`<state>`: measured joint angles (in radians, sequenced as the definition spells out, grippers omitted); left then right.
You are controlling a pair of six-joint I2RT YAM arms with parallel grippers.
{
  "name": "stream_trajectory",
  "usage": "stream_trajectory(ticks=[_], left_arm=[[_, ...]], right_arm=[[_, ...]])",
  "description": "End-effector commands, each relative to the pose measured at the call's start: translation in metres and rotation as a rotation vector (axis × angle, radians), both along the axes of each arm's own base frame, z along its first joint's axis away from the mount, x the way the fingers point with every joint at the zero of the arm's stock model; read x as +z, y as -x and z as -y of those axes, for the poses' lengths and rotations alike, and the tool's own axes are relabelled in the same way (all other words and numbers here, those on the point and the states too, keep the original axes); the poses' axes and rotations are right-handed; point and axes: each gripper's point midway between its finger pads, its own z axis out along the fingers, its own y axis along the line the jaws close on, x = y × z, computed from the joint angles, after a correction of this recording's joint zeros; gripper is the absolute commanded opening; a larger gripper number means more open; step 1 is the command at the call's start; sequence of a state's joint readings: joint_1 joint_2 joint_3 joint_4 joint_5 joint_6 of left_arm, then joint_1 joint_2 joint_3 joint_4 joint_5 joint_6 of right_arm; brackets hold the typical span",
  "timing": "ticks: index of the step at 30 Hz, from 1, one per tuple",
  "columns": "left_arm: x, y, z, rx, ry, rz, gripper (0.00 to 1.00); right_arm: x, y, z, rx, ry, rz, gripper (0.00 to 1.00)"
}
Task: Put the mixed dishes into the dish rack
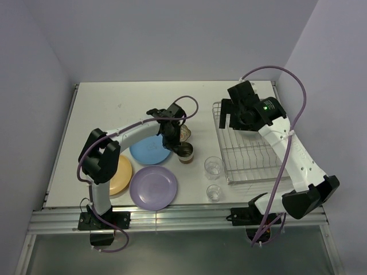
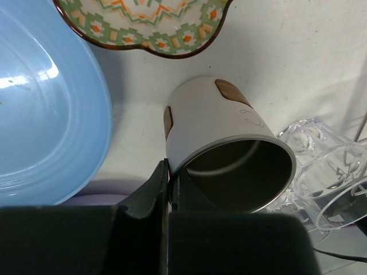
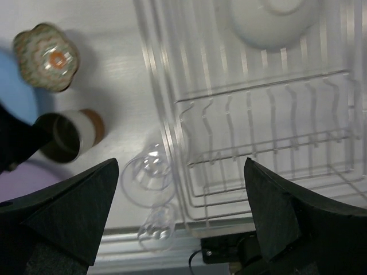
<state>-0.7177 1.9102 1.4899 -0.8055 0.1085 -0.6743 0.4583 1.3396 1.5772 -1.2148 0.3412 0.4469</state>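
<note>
My left gripper [image 2: 170,175] is shut on the rim of the brown cup [image 2: 212,114], one finger inside and one outside its wall. The cup [image 1: 185,152] stands between the blue plate [image 1: 148,150] and the dish rack [image 1: 252,154]. Just behind the cup sits the small floral bowl [image 1: 184,133]. The purple plate [image 1: 153,187] and orange-yellow plate [image 1: 120,173] lie near the front. Two clear glasses [image 1: 214,166] [image 1: 214,192] stand left of the rack. My right gripper [image 1: 243,112] hangs open above the rack's far end, where a white bowl [image 3: 274,20] lies.
The rack's near half [image 3: 258,137] holds only bare upright prongs. The two glasses stand close against the rack's left side [image 3: 150,175]. The table's front edge and metal rail [image 1: 172,215] run just beyond the nearer glass.
</note>
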Motion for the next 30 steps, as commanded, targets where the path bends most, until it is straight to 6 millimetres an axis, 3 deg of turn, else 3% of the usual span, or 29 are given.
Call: stream_trajectory(ticks=[1, 3, 4, 5, 7, 9, 10, 12, 13, 14, 15, 16, 17, 18, 20, 25, 30], left_arm=[[0.036, -0.002, 0.006, -0.017, 0.062, 0.048, 0.00], [0.051, 0.002, 0.008, -0.021, 0.109, 0.044, 0.00], [0.068, 0.003, 0.008, -0.018, 0.159, 0.059, 0.00], [0.080, 0.004, 0.009, -0.019, 0.204, 0.064, 0.00], [0.117, 0.007, 0.013, -0.007, 0.358, 0.073, 0.00], [0.138, 0.008, 0.012, 0.027, 0.480, 0.060, 0.00], [0.173, 0.012, 0.019, -0.012, 0.612, 0.100, 0.00], [0.192, 0.015, 0.020, 0.026, 0.733, 0.070, 0.00], [0.223, 0.020, 0.026, -0.032, 0.859, 0.098, 0.00], [0.232, 0.023, 0.027, -0.037, 0.913, 0.090, 0.00], [0.232, 0.026, 0.028, 0.011, 0.962, 0.022, 0.00], [0.245, 0.031, 0.029, 0.006, 1.021, 0.015, 0.00], [0.271, 0.033, 0.033, -0.013, 1.138, 0.011, 0.00], [0.268, 0.037, 0.033, -0.012, 1.176, -0.014, 0.00], [0.294, 0.043, 0.032, -0.029, 1.298, -0.019, 0.00], [0.303, 0.047, 0.030, -0.026, 1.404, -0.059, 0.00], [0.324, 0.053, 0.021, -0.026, 1.567, -0.093, 0.00]], right_arm=[[-0.005, 0.013, -0.036, 0.134, -0.177, -0.077, 0.97], [-0.008, 0.014, -0.054, 0.185, -0.285, -0.101, 0.98], [-0.002, 0.023, -0.073, 0.253, -0.406, -0.129, 0.98], [-0.006, 0.022, -0.073, 0.251, -0.467, -0.146, 0.98], [0.009, 0.028, -0.094, 0.337, -0.664, -0.152, 0.98], [0.012, 0.024, -0.095, 0.346, -0.769, -0.148, 0.98], [0.018, 0.030, -0.103, 0.388, -0.839, -0.166, 0.97], [0.024, 0.031, -0.109, 0.421, -0.909, -0.156, 0.97], [0.027, 0.032, -0.112, 0.431, -0.936, -0.156, 0.97], [0.027, 0.038, -0.116, 0.455, -0.984, -0.176, 0.97], [0.041, 0.035, -0.121, 0.481, -1.035, -0.128, 0.97], [0.048, 0.037, -0.125, 0.502, -1.080, -0.122, 0.97], [0.057, 0.038, -0.132, 0.532, -1.168, -0.119, 0.97], [0.065, 0.040, -0.133, 0.552, -1.205, -0.102, 0.97], [0.078, 0.038, -0.138, 0.569, -1.292, -0.082, 0.97], [0.106, 0.043, -0.142, 0.635, -1.411, -0.048, 0.96], [0.102, 0.037, -0.141, 0.619, -1.421, -0.049, 0.95]])
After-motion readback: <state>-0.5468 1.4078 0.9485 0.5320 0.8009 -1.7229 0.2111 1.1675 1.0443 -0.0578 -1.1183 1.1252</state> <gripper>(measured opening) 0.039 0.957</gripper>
